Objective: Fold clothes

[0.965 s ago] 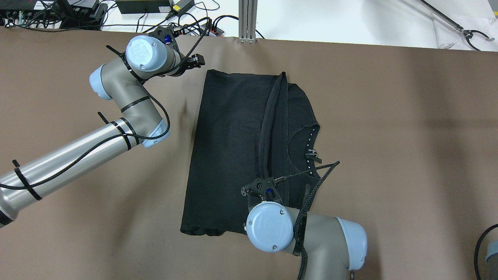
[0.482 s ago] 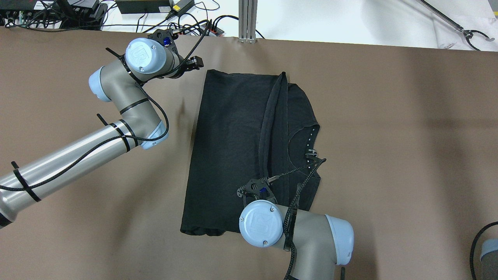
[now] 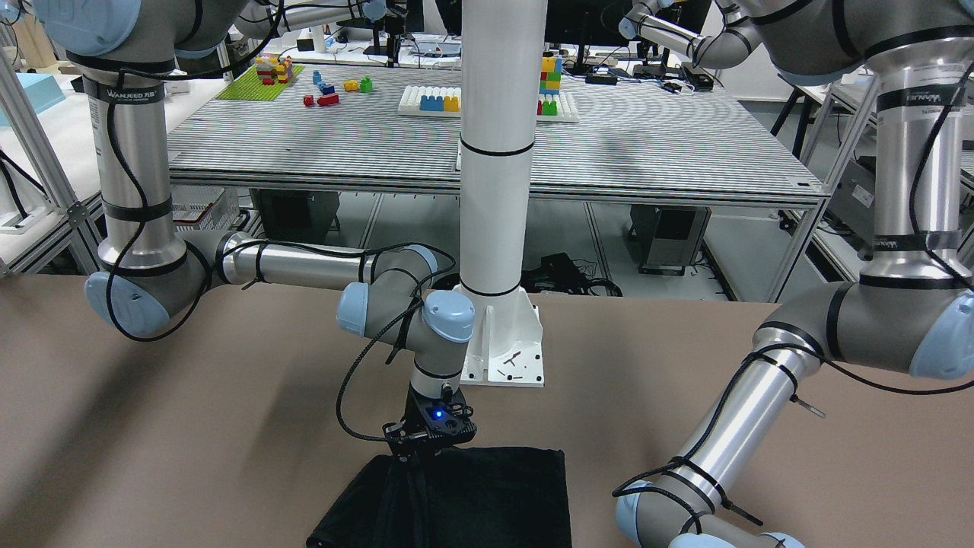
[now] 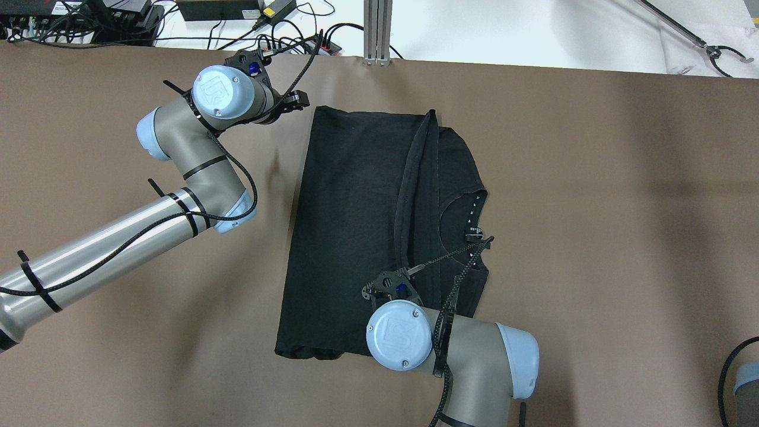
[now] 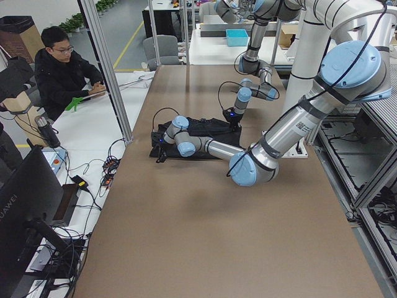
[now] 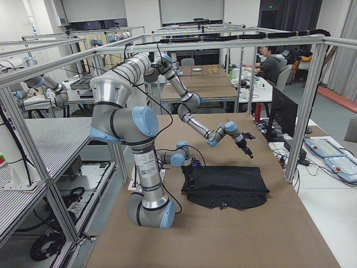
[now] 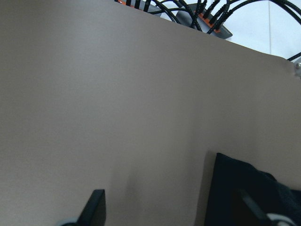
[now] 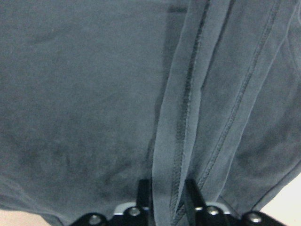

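Left two-finger gripper (image 4: 296, 99): fingers spread, empty, hung above brown table (image 4: 593, 237), well away from white pillar base (image 3: 506, 346), just beside far corner of plain black thin fabric piece (image 4: 356, 207). Fabric piece lay flat, partly folded, just in front of pillar base, hemmed flap doubled along its middle. Right two-finger gripper (image 8: 167, 195): half open, closing on hemmed edge at fabric end nearest pillar base. Judgement: clean fold needed low, even lift and taut hem. Left gripper should take far corner so both ends travel together, else flap likely skews.

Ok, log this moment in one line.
right jaws: half open, closing on hem of thin black fabric piece | left jaws: open over brown table, beside fabric corner
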Tool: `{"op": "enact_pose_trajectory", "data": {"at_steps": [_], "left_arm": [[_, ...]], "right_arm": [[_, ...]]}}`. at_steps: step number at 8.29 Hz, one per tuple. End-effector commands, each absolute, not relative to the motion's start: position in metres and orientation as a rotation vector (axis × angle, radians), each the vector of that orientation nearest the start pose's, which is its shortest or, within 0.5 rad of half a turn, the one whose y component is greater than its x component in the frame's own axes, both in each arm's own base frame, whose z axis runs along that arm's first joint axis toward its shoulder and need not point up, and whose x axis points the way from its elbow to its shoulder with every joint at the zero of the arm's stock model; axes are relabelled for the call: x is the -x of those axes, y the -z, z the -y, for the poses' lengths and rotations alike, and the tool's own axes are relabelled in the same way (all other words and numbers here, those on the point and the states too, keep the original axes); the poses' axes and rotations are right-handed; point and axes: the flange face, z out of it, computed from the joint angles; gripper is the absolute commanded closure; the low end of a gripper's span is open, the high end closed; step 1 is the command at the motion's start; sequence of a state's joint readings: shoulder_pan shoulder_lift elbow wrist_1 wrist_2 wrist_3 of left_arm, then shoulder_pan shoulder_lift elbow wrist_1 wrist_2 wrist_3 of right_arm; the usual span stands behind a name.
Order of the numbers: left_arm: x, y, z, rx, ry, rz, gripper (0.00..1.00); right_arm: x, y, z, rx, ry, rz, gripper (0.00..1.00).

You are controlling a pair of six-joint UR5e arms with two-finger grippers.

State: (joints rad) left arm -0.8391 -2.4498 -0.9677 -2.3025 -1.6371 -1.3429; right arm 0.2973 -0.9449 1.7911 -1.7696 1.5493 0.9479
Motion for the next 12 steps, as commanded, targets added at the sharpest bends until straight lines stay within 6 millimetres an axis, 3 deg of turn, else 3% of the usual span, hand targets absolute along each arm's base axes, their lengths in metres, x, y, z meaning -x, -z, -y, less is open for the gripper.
{"op": "enact_pose_trajectory", "data": {"at_steps": [1,3,4,5,6,7,9,11,12], "left_arm": [[-0.469,-0.303,0.709,-0.462,0.524,-0.903,0.06],[-0.472,-0.303,0.707,-0.46,0.522,-0.904,0.06],[-0.478,-0.301,0.703,-0.474,0.523,-0.899,0.06],[-0.484,-0.299,0.699,-0.48,0.523,-0.899,0.06],[-0.486,-0.299,0.698,-0.48,0.53,-0.901,0.06],[-0.488,-0.299,0.697,-0.479,0.53,-0.902,0.06],[-0.489,-0.296,0.696,-0.476,0.534,-0.906,0.06],[-0.492,-0.296,0.694,-0.472,0.529,-0.907,0.06],[-0.492,-0.296,0.694,-0.474,0.531,-0.908,0.06]], "right_arm": [[0.565,-0.23,0.341,-0.277,0.326,0.597,1.0],[0.554,-0.23,0.356,-0.294,0.377,0.601,1.0],[0.547,-0.226,0.351,-0.285,0.384,0.622,1.0],[0.543,-0.236,0.347,-0.274,0.372,0.619,1.0],[0.548,-0.232,0.343,-0.275,0.352,0.63,0.95],[0.556,-0.236,0.335,-0.257,0.326,0.629,0.54],[0.575,-0.24,0.321,-0.268,0.301,0.615,0.54],[0.576,-0.24,0.319,-0.269,0.304,0.618,0.57],[0.575,-0.243,0.319,-0.267,0.305,0.614,0.69]]}}
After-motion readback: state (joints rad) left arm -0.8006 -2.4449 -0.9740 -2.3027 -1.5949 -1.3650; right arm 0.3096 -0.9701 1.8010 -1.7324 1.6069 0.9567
